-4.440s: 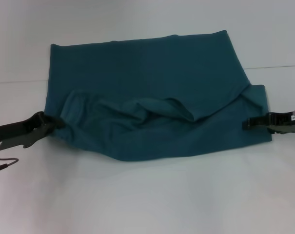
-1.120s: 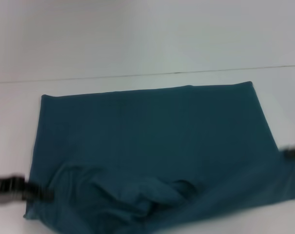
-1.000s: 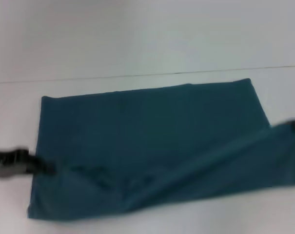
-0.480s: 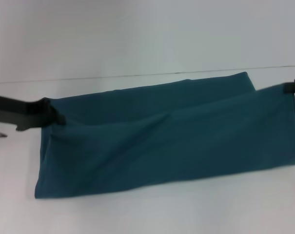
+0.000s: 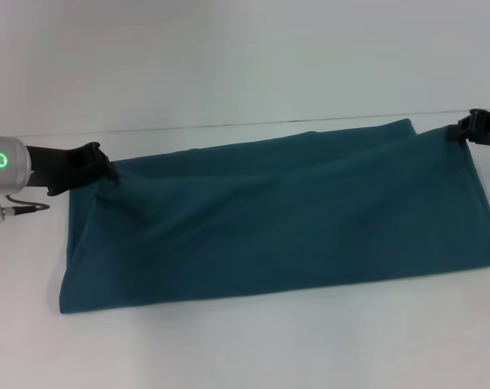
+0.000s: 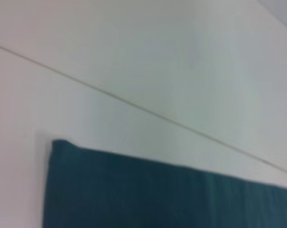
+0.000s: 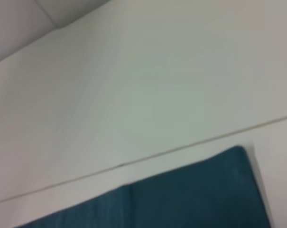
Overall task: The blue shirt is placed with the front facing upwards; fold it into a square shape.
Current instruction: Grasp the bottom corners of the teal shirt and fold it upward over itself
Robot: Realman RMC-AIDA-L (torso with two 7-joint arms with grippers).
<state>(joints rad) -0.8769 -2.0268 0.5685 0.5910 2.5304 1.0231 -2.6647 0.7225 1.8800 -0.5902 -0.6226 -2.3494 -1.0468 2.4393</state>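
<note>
The left gripper (image 5: 99,166) is closed on the far left corner of the blue shirt (image 5: 285,223), holding that corner pinched. The right gripper (image 5: 465,130) pinches the far right corner in the same way. Between them the shirt lies as a wide folded band across the white table (image 5: 245,348), its plain side up.
</note>
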